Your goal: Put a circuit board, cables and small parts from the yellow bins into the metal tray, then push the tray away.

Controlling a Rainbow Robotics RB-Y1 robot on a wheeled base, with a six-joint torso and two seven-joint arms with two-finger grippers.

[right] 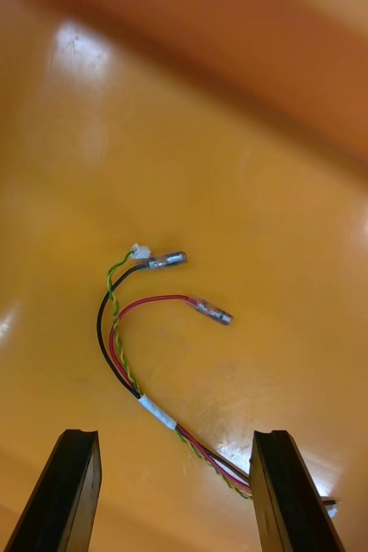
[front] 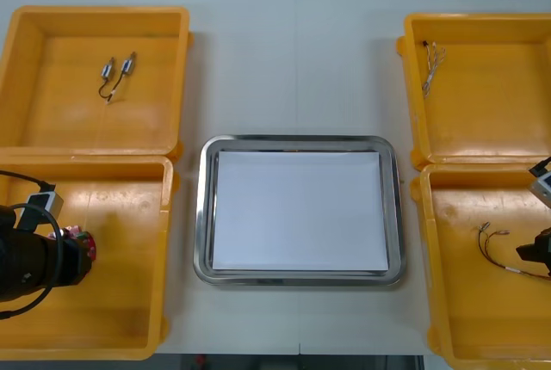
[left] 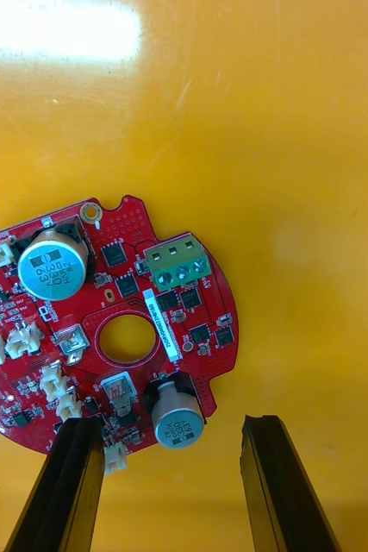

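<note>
A round red circuit board [left: 106, 319] lies flat on the floor of the near left yellow bin [front: 120, 301]. My left gripper [left: 171, 470] hovers open over the board's edge, with a grey capacitor between the fingers [left: 67, 483]. From the front, the left gripper [front: 77, 256] covers most of the circuit board [front: 83, 239]. A red, black and yellow cable [right: 132, 345] lies in the near right bin [front: 465, 301]. My right gripper [right: 177, 483] is open above it, and the cable's tail runs toward one finger [right: 291, 492]. The right gripper [front: 535, 251] sits beside the cable [front: 498, 245].
The metal tray [front: 207, 215], white inside, sits between the bins. Two small metal parts [front: 116, 73] lie in the far left bin [front: 52, 112]. A thin cable [front: 433, 60] lies in the far right bin [front: 491, 120].
</note>
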